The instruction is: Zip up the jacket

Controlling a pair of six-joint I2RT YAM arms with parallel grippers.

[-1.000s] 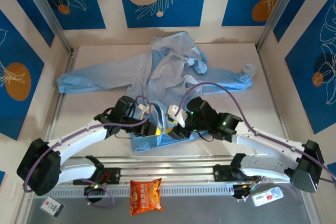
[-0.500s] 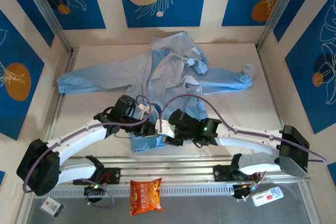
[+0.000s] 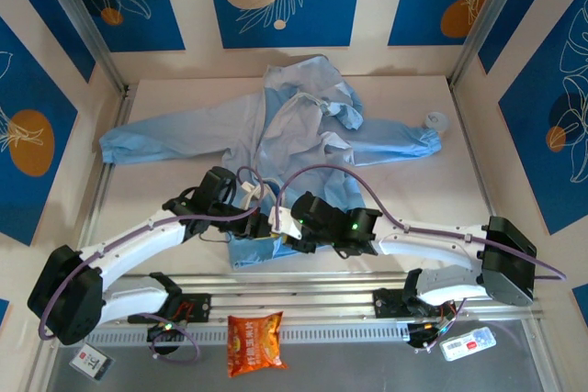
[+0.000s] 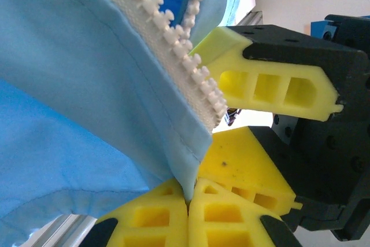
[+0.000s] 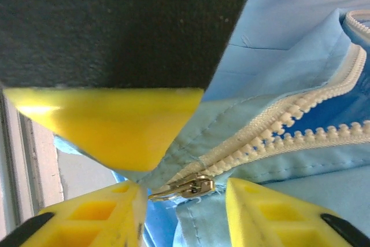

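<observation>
Straddling the jacket's zipper pull — right tool, fingers apart.

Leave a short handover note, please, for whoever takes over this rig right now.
Left pincer: shut on the bottom hem corner of the jacket, beside the zipper's end.
Right pincer: open, one finger on either side of the metal zipper slider, not gripping it.
The jacket lies spread on the table, sleeves out, hem toward the arms.
Done: hem held, slider at the bottom of the zipper and lined up for a grasp.
Left: the zipper teeth above the slider are apart. Close on the slider and draw it up the front.
</observation>
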